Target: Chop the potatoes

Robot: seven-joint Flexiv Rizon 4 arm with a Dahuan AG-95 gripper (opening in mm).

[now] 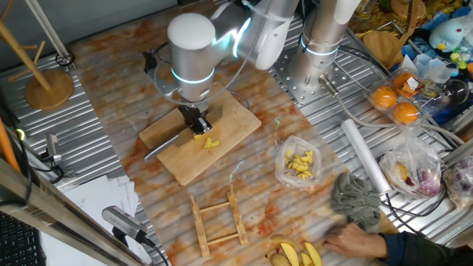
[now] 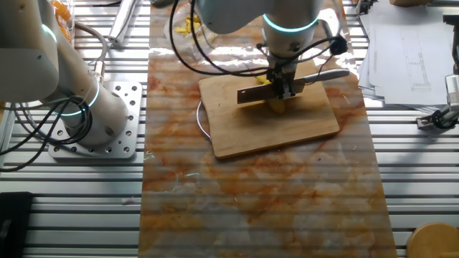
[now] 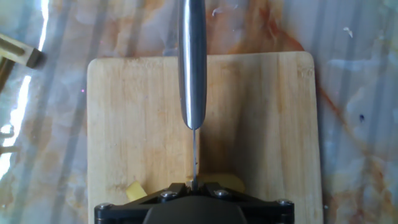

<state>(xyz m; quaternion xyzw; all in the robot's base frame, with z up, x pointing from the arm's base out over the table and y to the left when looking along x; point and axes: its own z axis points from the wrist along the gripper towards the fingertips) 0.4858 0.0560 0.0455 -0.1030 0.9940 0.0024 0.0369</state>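
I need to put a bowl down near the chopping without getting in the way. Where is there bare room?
Bare marble lies between the cutting board and the bag of yellow chunks. In the other fixed view, the table's near stretch below the board is bare too. It is crowded at the gripper, knife and potato pieces.

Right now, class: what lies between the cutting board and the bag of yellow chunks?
Only bare marbled tabletop between cutting board and bag, seen in one fixed view.

Potatoes (image 1: 210, 142) on board (image 1: 229, 151), under knife (image 1: 166, 146)
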